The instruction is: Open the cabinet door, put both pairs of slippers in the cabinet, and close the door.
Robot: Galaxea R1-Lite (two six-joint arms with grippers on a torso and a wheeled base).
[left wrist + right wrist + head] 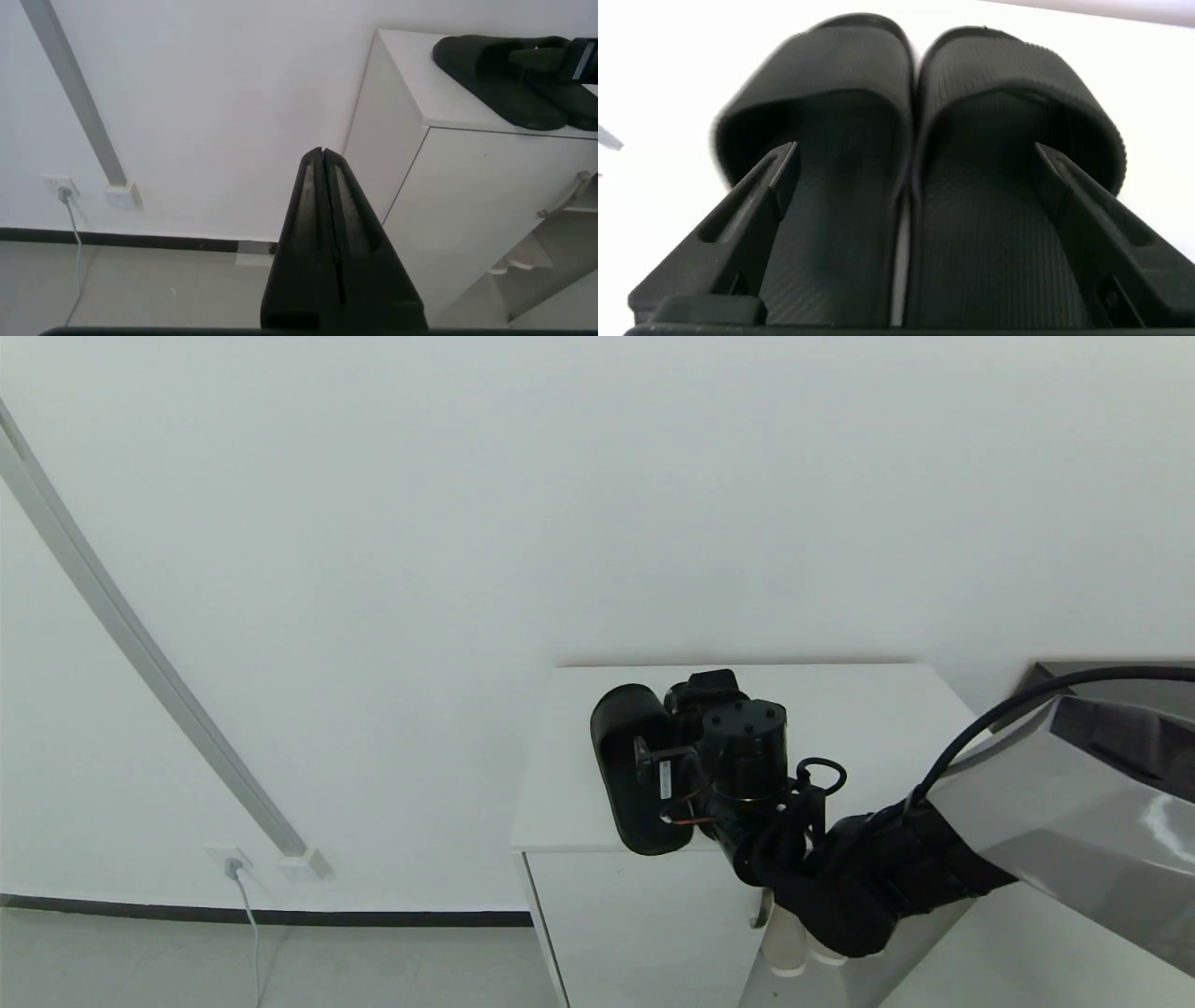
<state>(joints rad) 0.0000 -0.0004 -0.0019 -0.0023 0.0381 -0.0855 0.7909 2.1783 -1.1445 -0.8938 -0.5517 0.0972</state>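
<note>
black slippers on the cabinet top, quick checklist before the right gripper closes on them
1. Black slippers lie side by side on the cabinet top: ok.
2. Right gripper open over the pair: ok.
3. Its fingers outside both slippers' outer edges: no.
4. Left gripper shut, away from the slippers: ok.
5. Cabinet door open for loading: cannot tell.
</note>
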